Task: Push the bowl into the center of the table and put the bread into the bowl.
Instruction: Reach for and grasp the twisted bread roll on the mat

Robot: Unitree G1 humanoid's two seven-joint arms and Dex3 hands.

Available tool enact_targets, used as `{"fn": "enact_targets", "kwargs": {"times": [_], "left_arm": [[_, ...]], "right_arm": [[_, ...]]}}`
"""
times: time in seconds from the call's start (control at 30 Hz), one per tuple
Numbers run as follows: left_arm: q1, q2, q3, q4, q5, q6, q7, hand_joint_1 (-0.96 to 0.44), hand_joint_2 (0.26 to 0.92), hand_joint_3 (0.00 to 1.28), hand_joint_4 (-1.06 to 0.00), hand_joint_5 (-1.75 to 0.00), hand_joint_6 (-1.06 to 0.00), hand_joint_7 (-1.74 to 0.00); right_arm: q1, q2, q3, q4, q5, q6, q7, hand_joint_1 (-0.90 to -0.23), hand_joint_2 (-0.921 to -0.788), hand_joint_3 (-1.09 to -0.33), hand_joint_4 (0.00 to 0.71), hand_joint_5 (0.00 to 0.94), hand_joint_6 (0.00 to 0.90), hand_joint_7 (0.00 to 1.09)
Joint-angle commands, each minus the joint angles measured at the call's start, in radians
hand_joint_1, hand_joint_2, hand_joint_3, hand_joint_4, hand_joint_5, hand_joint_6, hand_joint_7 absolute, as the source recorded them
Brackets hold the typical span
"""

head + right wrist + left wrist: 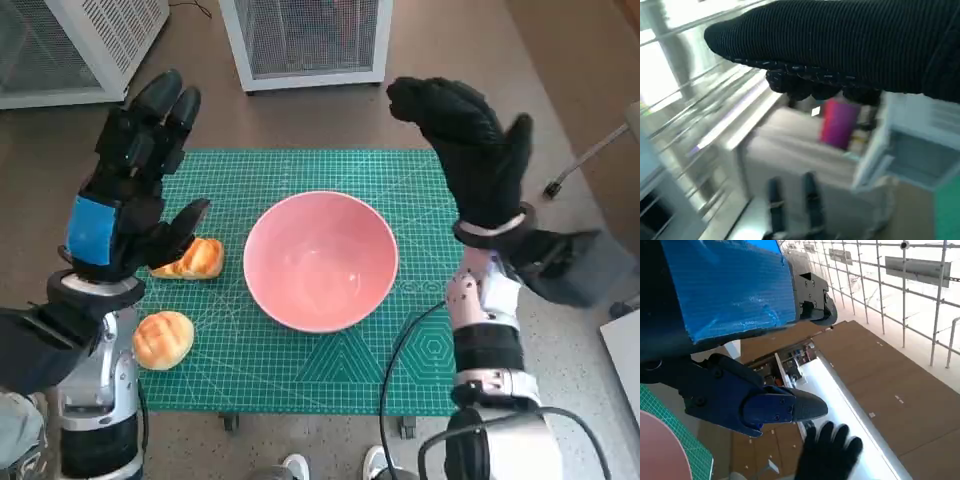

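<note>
With both my hands up, fingers wide and holding nothing, my left hand (125, 205) is too high to bump the bread (190, 259) at nine o'clock of the pink bowl (320, 260) off the table (400, 170).

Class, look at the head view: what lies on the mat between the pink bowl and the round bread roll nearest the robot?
Nothing. In the head view only bare green mat separates the pink bowl from the round bread roll.
</note>
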Motion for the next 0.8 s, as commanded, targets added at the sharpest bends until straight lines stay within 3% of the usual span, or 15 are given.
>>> {"fn": "enact_targets", "kwargs": {"times": [0.03, 0.23, 0.57, 0.7, 0.8], "left_arm": [[-0.036, 0.004, -0.004, 0.030, -0.016, -0.032, -0.020, -0.65, 0.921, 0.37, -0.22, -0.01, -0.07, -0.47], [-0.054, 0.010, -0.003, 0.053, -0.016, -0.053, -0.039, -0.65, 0.921, 0.37, -0.22, -0.01, -0.08, -0.46], [-0.051, 0.074, 0.027, 0.017, -0.006, -0.044, -0.072, -0.65, 0.921, 0.35, -0.22, 0.00, -0.07, -0.45], [-0.021, 0.187, 0.055, -0.044, 0.042, 0.016, -0.106, -0.60, 0.909, 0.21, -0.21, 0.00, -0.05, -0.43], [0.029, 0.342, 0.073, -0.146, 0.147, 0.162, -0.159, -0.49, 0.844, 0.08, -0.14, 0.00, -0.02, -0.38]], "right_arm": [[0.052, 0.002, 0.021, -0.054, 0.003, 0.021, -0.009, -0.607, -0.921, -0.657, 0.242, 0.000, 0.368, 0.00], [0.069, 0.004, 0.032, -0.076, 0.006, 0.037, -0.027, -0.601, -0.921, -0.650, 0.233, 0.000, 0.359, 0.00], [0.101, 0.004, 0.054, -0.097, -0.012, 0.033, -0.068, -0.606, -0.921, -0.634, 0.228, 0.000, 0.359, 0.00], [0.109, 0.000, 0.058, -0.099, -0.008, 0.032, -0.071, -0.607, -0.921, -0.629, 0.227, 0.000, 0.359, 0.00], [0.113, -0.004, 0.058, -0.100, -0.007, 0.028, -0.073, -0.608, -0.921, -0.627, 0.226, 0.000, 0.358, 0.00]]}}
